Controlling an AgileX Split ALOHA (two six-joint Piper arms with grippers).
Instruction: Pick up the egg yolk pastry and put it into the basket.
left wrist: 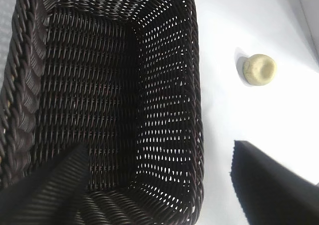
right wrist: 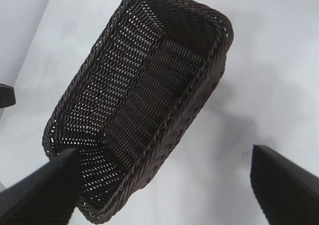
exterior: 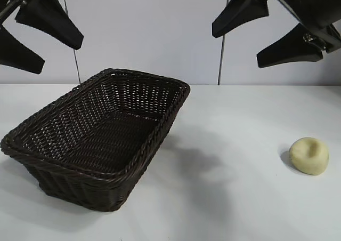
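Black left gripper point(exterior: 32, 35): we see it raised at the far left, above the basket's near end; its fingers are spread wide and hold nothing.
Woven basket: the large rectangular dark brown wicker basket point(exterior: 160, 126) with its braided rim stands empty on the white table point(exterior: 229, 198), left of centre, its long axis running from the near left towards the far centre.
Black right gripper point(exterior: 272, 30): we find it high at the upper right, fingers likewise spread and empty.
Pastry: the small pale yellow, matte, rounded egg yolk pastry point(exterior: 309, 155) with a dent in its top lies on the bare table at the far right, well apart from the basket.
Deciding relation: we judge the right gripper the nearer; the pastry lies below it and slightly to its right, so the reach is downward.
Task state: we judge the pickup not yet begun.
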